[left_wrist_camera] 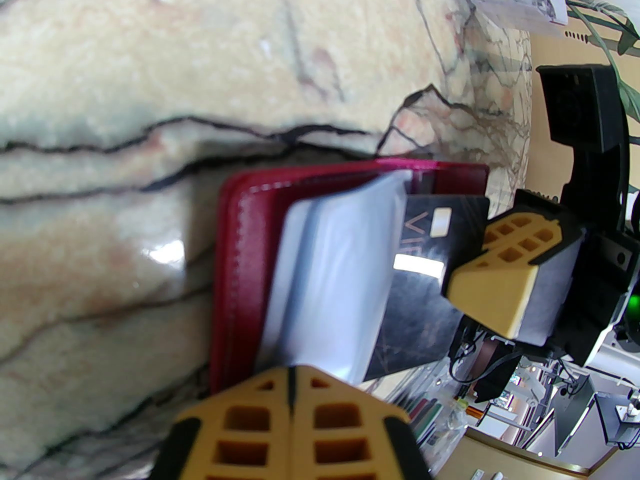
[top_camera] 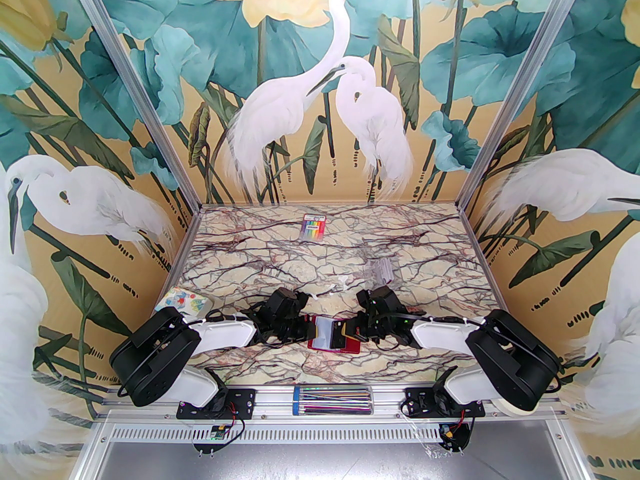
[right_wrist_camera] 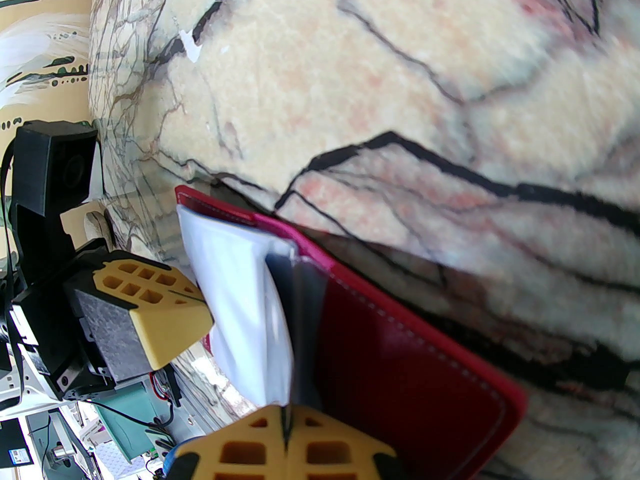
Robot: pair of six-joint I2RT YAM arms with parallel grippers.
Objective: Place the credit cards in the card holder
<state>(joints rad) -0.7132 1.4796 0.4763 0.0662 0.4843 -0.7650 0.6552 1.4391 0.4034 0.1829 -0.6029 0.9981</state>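
The dark red card holder lies open on the marble table between both arms, its clear sleeves lifted. My left gripper comes in from the left, and its fingers are shut on the lower edge of a sleeve. My right gripper reaches in from the right, shut on a dark glossy credit card with a chip. The card's far end sits partly inside a sleeve. From the right wrist the card appears edge-on, running up from my shut right gripper over the holder.
A rainbow-striped pack lies at the back of the table. A clear plastic box sits behind the right gripper, and a patterned white square is at the left edge. A tray of pens rests on the front rail.
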